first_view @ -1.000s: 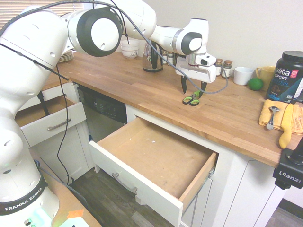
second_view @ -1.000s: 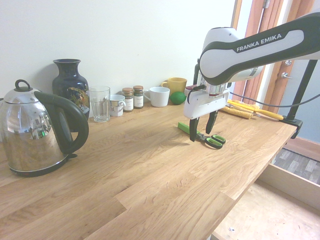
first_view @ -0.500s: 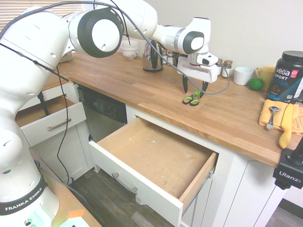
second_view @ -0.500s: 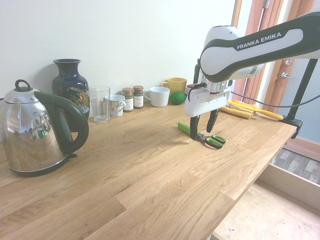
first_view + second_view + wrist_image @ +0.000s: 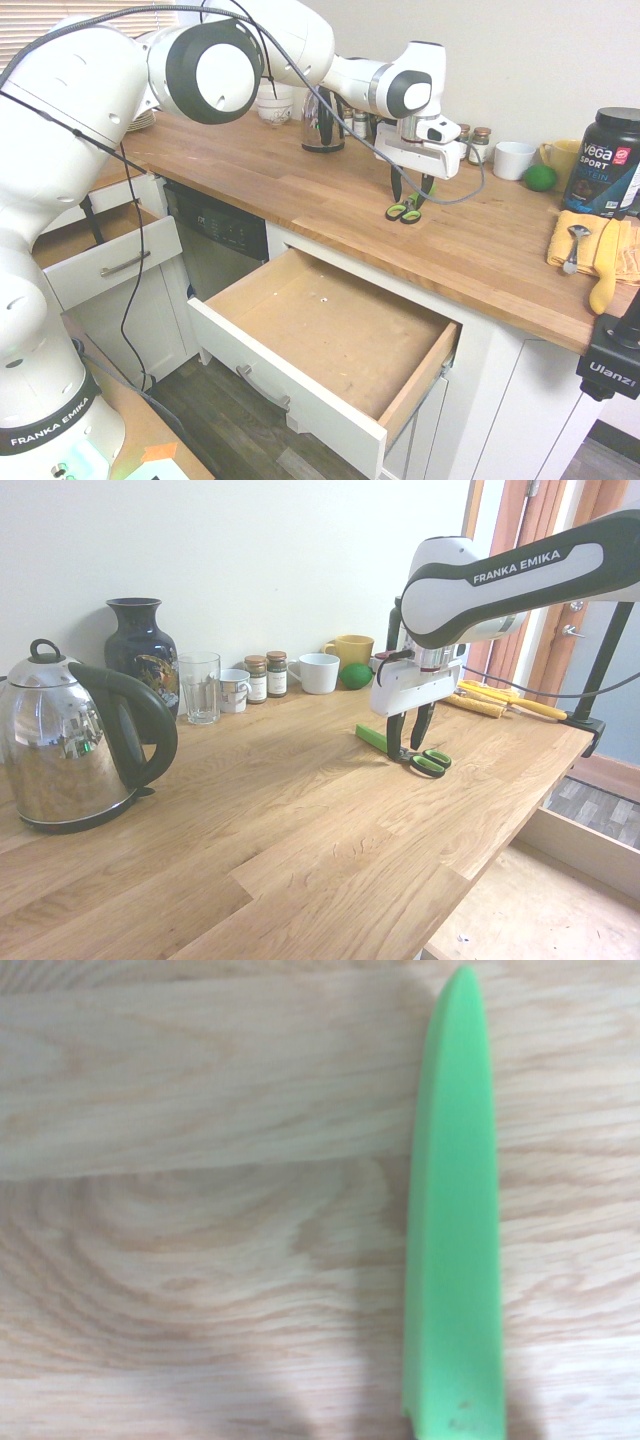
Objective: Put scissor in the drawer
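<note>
Scissor on the bench between parted fingers; drawer open below

The scissor (image 5: 404, 213) lies flat on the wooden bench (image 5: 490, 240), outside the drawer. In the first exterior view, its green-and-black loop handles point towards the near edge. The wrist view shows the bright green blade cover (image 5: 458, 1220) against the wood grain.

The gripper (image 5: 408, 748) is lowered over the scissor, fingers pointing down. The fingers stand partly open, a visible gap between them, with the scissor's middle section in the space. Whether either finger touches it cannot be told. No lift is visible.

The drawer (image 5: 288, 382) is pulled out below the near edge of the bench, white front outward, its brown bottom exposed. A smaller drawer (image 5: 120, 262), at the left in the same view, also stands open.

At the right of the bench, a spoon (image 5: 572, 262) and a long yellow item (image 5: 604, 268) rest on a yellow cloth (image 5: 561, 238); a dark tub (image 5: 602, 165) stands just beyond.

In the second exterior view, a metal kettle (image 5: 68, 745) stands at the left. Along the wall, left to right, are a dark blue vase (image 5: 140, 650), a clear glass (image 5: 201, 690), a patterned cup (image 5: 234, 693), two cork-topped jars (image 5: 257, 682), a white mug (image 5: 318, 675) and a yellow mug (image 5: 352, 649), with a green round object (image 5: 355, 677) in front of the last.
</note>
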Motion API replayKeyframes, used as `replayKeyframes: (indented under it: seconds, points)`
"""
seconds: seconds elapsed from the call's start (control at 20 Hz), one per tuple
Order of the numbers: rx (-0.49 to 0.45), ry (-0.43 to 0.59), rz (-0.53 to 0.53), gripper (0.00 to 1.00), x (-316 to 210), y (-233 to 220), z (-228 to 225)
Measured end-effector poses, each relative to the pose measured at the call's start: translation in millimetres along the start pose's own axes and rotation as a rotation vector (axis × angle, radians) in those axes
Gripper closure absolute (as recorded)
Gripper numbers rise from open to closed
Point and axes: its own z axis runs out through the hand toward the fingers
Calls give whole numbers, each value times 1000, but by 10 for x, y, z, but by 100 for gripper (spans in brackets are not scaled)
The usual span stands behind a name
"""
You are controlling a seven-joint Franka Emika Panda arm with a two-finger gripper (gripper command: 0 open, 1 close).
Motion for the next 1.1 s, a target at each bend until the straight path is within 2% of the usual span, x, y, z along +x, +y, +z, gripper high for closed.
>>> replayKeyframes:
  seconds: [0.85, 1.1]
  points:
    - [9, -5, 13, 100, 36, 38, 8]
    - [23, 13, 20, 100, 50, 49, -186]
